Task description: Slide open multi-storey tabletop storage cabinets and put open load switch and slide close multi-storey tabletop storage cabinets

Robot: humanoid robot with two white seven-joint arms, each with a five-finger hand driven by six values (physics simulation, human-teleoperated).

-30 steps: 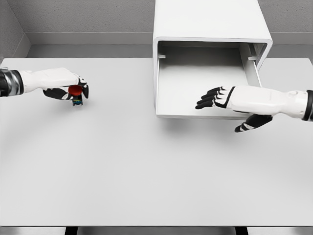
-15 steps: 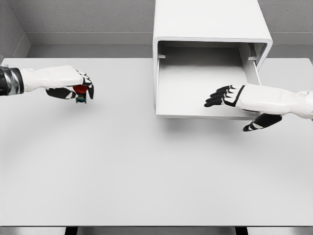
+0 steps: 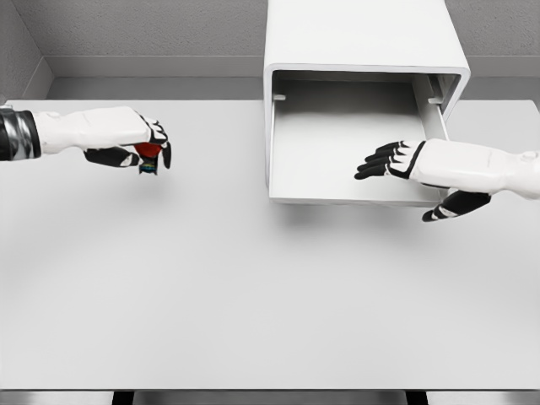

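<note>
The switch [image 3: 149, 156], a small part with a red cap and a dark body, sits in our left hand [image 3: 139, 143], out over the left side of the table [image 3: 253, 287] and well apart from the cabinet [image 3: 363, 51]. We judge that we are in the carrying step: the drawer [image 3: 350, 148] is already pulled out toward us, its floor bare, so the opening is done and the placing is not yet done.

Our left hand comes in from the left edge, forearm level, fingers curled round the switch from above and behind, with the red cap showing between them. It appears lifted off the tabletop, though we cannot be sure of that from this 1 view.

Our right hand [image 3: 405, 160] reaches in from the right, held flat over the drawer's right part, fingers stretched out and a little apart, thumb hanging below the front lip; it grips nothing.

The next move, as we judge it, calls for bringing the switch rightward across the table, over the drawer's left wall and down onto its floor, and the right hand should be clear of that path.
</note>
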